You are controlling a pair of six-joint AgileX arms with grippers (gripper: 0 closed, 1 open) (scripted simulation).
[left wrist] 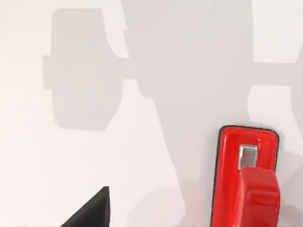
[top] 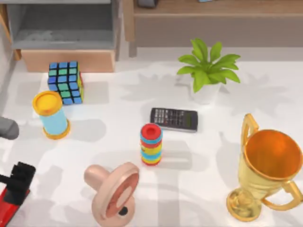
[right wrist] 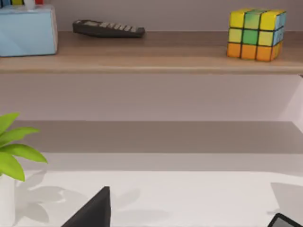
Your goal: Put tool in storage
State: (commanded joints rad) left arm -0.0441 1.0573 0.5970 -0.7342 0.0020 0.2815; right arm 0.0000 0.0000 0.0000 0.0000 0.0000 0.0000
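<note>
Left gripper (top: 19, 177) over the red tool (top: 9, 204) at the table's front-left corner.
Whether its fingers are parted or pinching I cannot tell. The drawer (top: 66, 60) sits well beyond them, open at the back left, past the puzzle cube (top: 66, 82).

White table (top: 118, 142), matte, crossed by soft grey shadows. Along its far edge, a light-wood shelf unit (top: 213, 9) with a shaded recess beneath. In the right wrist view, the wooden shelf board (right wrist: 151, 59) runs in front of a pale mauve wall (right wrist: 189, 14). Lighting diffuse, from above.
</note>
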